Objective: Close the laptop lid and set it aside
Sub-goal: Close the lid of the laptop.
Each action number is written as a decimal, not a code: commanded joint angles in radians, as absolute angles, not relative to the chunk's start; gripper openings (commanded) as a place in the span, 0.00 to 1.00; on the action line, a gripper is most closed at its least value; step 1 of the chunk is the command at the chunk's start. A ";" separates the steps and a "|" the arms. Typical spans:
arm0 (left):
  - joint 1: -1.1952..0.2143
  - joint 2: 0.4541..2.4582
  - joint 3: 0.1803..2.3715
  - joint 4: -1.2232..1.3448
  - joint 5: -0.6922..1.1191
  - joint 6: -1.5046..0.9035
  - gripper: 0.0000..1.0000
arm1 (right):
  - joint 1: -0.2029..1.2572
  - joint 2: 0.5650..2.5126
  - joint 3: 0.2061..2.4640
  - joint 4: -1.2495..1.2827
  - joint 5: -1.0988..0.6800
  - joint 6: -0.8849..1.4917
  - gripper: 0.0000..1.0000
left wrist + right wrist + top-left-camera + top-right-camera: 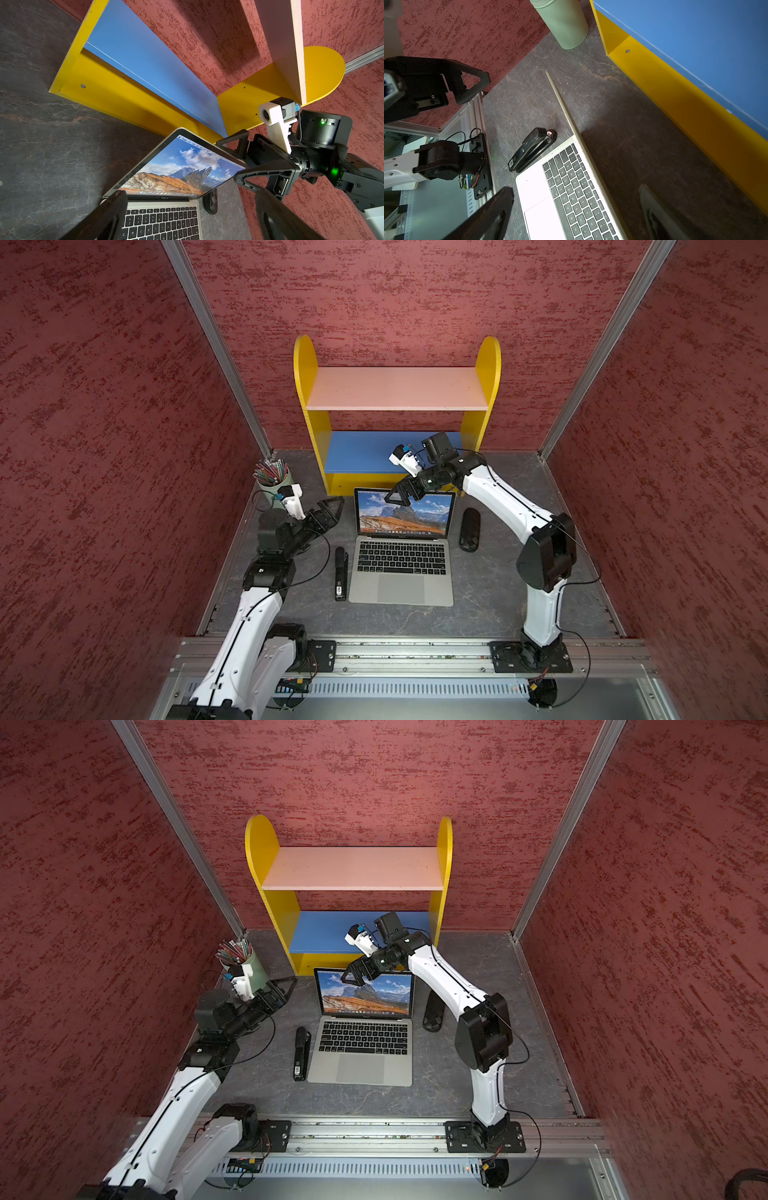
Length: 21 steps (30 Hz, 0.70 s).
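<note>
The silver laptop [401,587] [359,1068] lies open in the middle of the table, keyboard up. The laptop lid [405,516] [365,996] [176,166] stands upright and shows a mountain wallpaper. My right gripper [392,497] [350,975] [226,160] is open and straddles the lid's top edge, with one finger in front of the screen and one behind. In the right wrist view the lid's thin edge [564,108] runs between its fingers [576,189]. My left gripper [336,510] [291,986] [189,192] hangs open and empty, left of the lid and apart from it.
A black stapler [340,572] [533,148] lies beside the laptop's left edge. A dark oval object [469,529] lies on its right. A green pencil cup [274,483] stands at the back left. The yellow shelf unit [399,389] stands close behind the lid.
</note>
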<state>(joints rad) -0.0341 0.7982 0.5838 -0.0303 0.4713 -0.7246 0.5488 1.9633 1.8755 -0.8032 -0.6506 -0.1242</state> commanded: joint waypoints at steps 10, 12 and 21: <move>-0.038 0.788 0.600 -0.029 0.472 -0.703 1.00 | 0.599 1.902 1.817 -0.834 -0.693 -0.139 0.99; -0.038 0.789 0.601 -0.027 0.472 -0.703 1.00 | 0.602 1.896 1.810 -0.833 -0.693 -0.141 0.98; -0.040 0.789 0.597 -0.026 0.471 -0.703 1.00 | 0.622 1.868 1.767 -0.824 -0.692 -0.142 0.98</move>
